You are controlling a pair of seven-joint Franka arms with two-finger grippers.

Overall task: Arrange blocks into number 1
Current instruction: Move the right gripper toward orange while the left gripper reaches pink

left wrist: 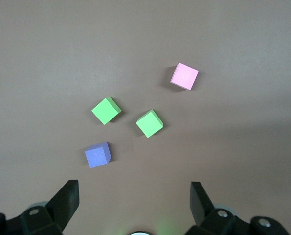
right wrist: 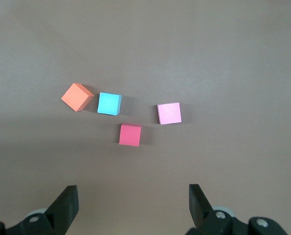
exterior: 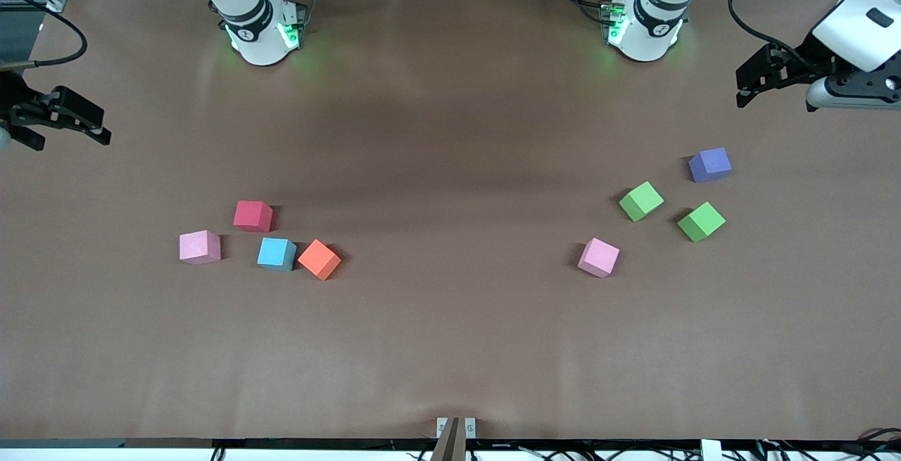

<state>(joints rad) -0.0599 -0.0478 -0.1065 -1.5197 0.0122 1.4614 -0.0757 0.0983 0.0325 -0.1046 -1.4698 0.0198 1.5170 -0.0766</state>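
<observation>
- Nothing placed yet: eight blocks sit in two loose clusters on the worktop, no "1" started.
- Cluster toward the right arm's end: red block, light pink block, sky blue block, orange block. Blue and orange look to be touching or just beside each other.
- Cluster toward the left arm's end: purple block, two green blocks, second pink block, all apart from one another.
- Risk: going for blue or orange, a finger likely knocks the neighbour; too little gap between them for a clean straddle.
- Risk: orange, both greens and the second pink sit rotated to the worktop edges; without a wrist turn the claw would pinch on corners and the foam twists or pops out.
- Risk: both arms heading to the middle to build the digit could clash.
- Right claw: up in the air over its end of the worktop, jaws wide apart, empty.
- Left claw: raised over its own end, above the purple block's side, jaws spread, holding nothing.
</observation>
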